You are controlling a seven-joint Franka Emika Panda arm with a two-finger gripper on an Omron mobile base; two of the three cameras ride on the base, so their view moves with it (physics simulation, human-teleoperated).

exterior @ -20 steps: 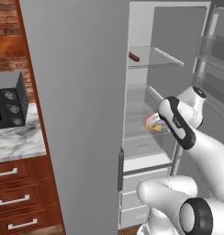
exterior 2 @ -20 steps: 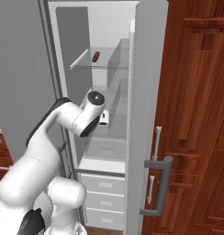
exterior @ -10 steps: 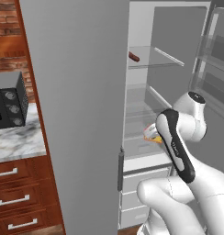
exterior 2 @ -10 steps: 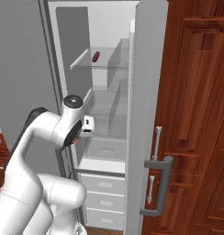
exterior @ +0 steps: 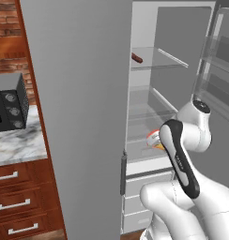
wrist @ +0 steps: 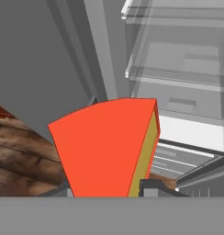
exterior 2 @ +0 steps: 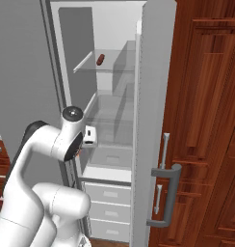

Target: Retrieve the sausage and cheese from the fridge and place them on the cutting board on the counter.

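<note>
The cheese (wrist: pixel 104 147), a wedge with a red-orange face and a yellow side, sits between my gripper's (wrist: pixel 107 190) dark fingertips (wrist: pixel 153 187), which are shut on it. In the left base view the cheese (exterior: pixel 154 139) peeks out beside my forearm, in front of the fridge's lower shelf. The sausage (exterior: pixel 136 57), small and dark red, lies on the upper glass shelf (exterior 2: pixel 100 59). The grey fridge (exterior: pixel 79 93) stands with only its right door open. The cutting board is out of view.
A marble counter (exterior: pixel 18 140) with a black microwave (exterior: pixel 8 103) lies left of the fridge, over wooden drawers (exterior: pixel 18 204). The fridge's right door (exterior 2: pixel 153 96) stands beside dark wooden cabinets (exterior 2: pixel 206 120). White fridge drawers (exterior 2: pixel 107 202) sit below the shelves.
The arm has folded and drawn the hand back and down, out of the fridge's middle shelf toward its front edge, with the cheese still in the grip.
</note>
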